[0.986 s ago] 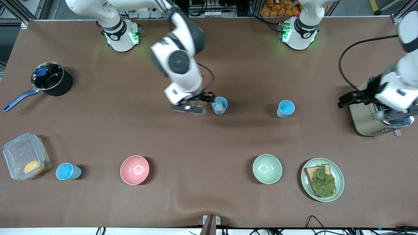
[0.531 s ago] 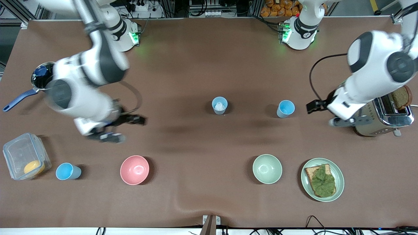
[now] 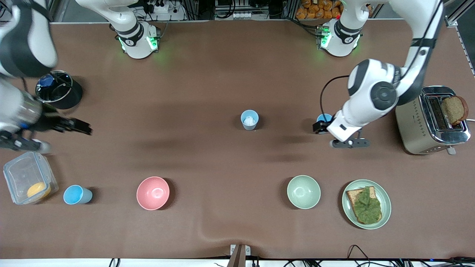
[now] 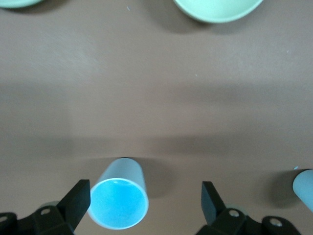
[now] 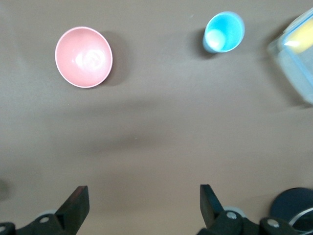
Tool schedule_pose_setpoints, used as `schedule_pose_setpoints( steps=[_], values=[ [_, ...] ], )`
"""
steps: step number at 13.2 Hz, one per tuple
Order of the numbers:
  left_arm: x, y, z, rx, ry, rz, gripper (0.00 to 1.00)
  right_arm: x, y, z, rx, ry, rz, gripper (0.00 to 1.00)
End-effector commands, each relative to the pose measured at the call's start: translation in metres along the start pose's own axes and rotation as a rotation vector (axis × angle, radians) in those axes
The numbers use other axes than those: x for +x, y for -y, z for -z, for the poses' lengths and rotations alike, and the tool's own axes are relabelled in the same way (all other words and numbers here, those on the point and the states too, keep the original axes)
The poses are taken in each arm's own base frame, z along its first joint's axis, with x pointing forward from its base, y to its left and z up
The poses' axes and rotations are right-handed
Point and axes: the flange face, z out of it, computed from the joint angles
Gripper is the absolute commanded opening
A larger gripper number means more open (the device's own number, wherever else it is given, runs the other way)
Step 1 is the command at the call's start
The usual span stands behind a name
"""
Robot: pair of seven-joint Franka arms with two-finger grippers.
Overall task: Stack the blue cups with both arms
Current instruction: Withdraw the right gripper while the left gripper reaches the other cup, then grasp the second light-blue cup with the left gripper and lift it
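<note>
Three blue cups stand upright on the brown cloth. The paler cup with a white patch inside (image 3: 249, 119) is mid-table. A second cup (image 3: 325, 118) stands beside it toward the left arm's end, partly hidden by the left arm. A third cup (image 3: 77, 195) stands beside the clear box. My left gripper (image 3: 319, 127) is open over the second cup (image 4: 119, 200), which sits between the fingers, close to one finger (image 4: 78, 196). My right gripper (image 3: 83, 128) is open and empty over bare cloth near the pot; its wrist view (image 5: 144, 203) shows the third cup (image 5: 223, 32).
A black pot (image 3: 59, 89) and a clear box (image 3: 29, 177) holding something yellow stand at the right arm's end. A pink bowl (image 3: 153, 193), a pale green bowl (image 3: 303, 191) and a plate with toast (image 3: 366, 204) line the near side. A toaster (image 3: 432, 120) stands at the left arm's end.
My right arm swung away from the middle cup to its own end of the table. My left arm moved from the toaster to over the second cup.
</note>
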Motion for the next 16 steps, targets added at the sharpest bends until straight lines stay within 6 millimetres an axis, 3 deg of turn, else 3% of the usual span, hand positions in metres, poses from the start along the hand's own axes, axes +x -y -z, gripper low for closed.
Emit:
schedule_pose_setpoints(
  steps=[1,4,11,12,14,16],
  values=[
    [-0.016,-0.004,-0.031,0.007,-0.013,0.016,1.0,-0.027,-0.043,0.018,-0.008,-0.033,0.08,1.0],
    [-0.029,-0.004,-0.049,0.015,0.003,0.015,1.0,-0.037,-0.06,0.036,-0.044,-0.065,0.134,1.0],
    [-0.052,0.006,-0.074,0.025,0.02,0.016,1.0,-0.042,-0.05,0.06,-0.101,-0.053,0.203,1.0],
    [-0.054,0.006,-0.077,0.023,0.015,0.016,0.93,-0.039,-0.052,0.059,-0.102,-0.063,0.199,1.0],
    [-0.055,0.007,-0.078,0.024,0.018,0.014,0.61,-0.037,-0.049,0.061,-0.099,-0.071,0.203,1.0],
    [-0.055,0.009,-0.078,0.024,0.018,0.0,0.37,-0.037,-0.048,0.061,-0.101,-0.074,0.205,1.0]
  ],
)
